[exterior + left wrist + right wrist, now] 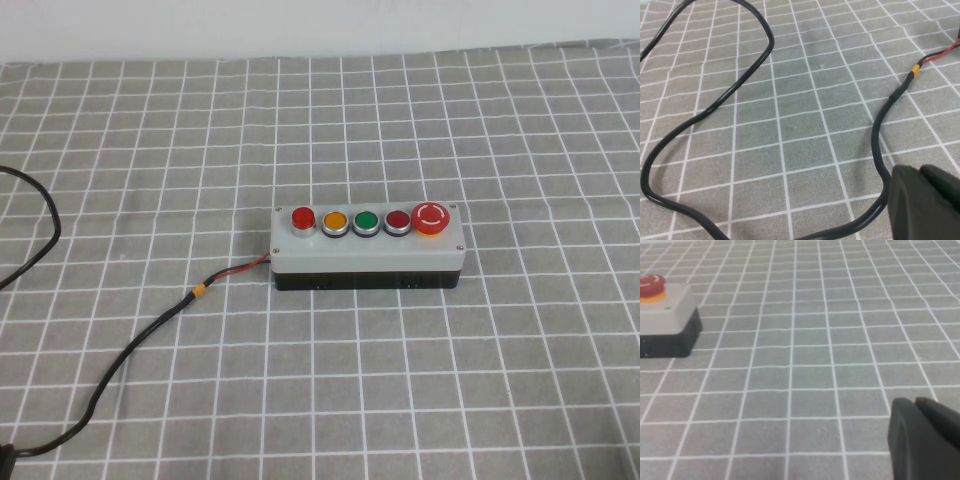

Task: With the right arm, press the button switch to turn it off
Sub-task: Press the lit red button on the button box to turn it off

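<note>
The button switch box (367, 248) is being shown mid-counter (500, 380), well apart from the right tool (922, 437), which is being held off to its right, while the left tool (922, 200) is being held near the black cable (880, 125) on the left; neither tool's state can be told.
</note>
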